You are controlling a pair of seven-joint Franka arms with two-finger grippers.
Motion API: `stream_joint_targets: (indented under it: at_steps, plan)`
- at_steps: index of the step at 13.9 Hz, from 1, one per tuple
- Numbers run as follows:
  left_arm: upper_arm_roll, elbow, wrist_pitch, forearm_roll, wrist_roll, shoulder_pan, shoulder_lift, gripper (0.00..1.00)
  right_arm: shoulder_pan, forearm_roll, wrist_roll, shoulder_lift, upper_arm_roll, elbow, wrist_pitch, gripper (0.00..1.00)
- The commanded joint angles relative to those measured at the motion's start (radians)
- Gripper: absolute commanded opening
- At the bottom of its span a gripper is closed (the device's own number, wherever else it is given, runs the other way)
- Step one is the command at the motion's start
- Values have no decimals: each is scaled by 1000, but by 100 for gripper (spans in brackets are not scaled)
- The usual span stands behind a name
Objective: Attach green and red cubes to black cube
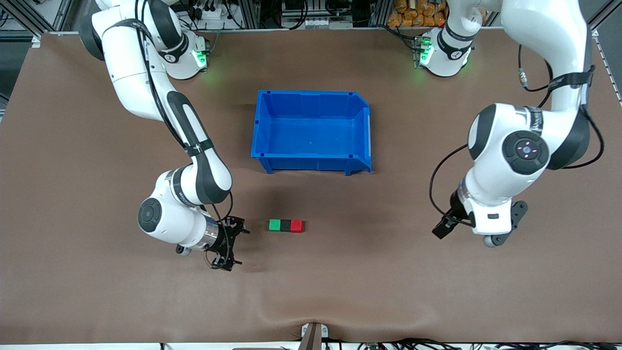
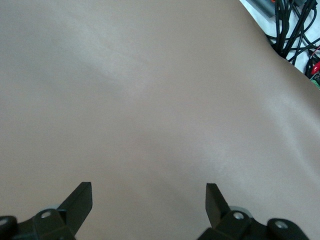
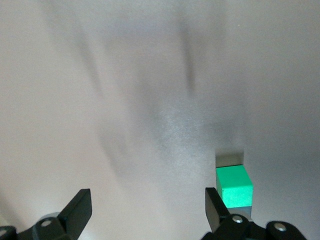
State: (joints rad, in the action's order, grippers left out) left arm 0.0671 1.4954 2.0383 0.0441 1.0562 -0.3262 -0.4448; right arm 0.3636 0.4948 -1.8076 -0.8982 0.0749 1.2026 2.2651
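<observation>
The green cube [image 1: 275,224], the black cube [image 1: 285,225] and the red cube [image 1: 297,226] lie in one touching row on the brown table, black in the middle, nearer the front camera than the blue bin. My right gripper [image 1: 238,246] is open and empty, low over the table beside the green end of the row, a short gap away. In the right wrist view [image 3: 148,200] the green cube [image 3: 234,186] shows just outside one finger. My left gripper [image 1: 443,227] is moving at the left arm's end of the table, open and empty over bare table in its wrist view [image 2: 148,197].
An empty blue bin [image 1: 311,163] stands mid-table, farther from the front camera than the cubes. Cables [image 2: 295,30] lie past the table's edge in the left wrist view. A bracket [image 1: 313,335] sits at the table's front edge.
</observation>
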Motion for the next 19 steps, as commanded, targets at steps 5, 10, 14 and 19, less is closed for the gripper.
stream_joint_targets:
  at_steps: [5, 10, 14, 19]
  plan:
    - [-13, 143, 2, -7, -163, 42, 126, 100, -92, 15, 79, 65, -14, 2, -119, 100]
    - [-12, 206, -7, -7, -297, 59, 187, 100, -137, 15, 154, 127, -11, -8, -151, 100]
    - [-10, 201, -72, -7, -445, 85, 207, 100, -152, -28, 321, 163, 3, -8, -323, 100]
    - [-6, 197, -165, -1, -608, 102, 238, 100, -250, -67, 528, 252, 6, -8, -501, 100]
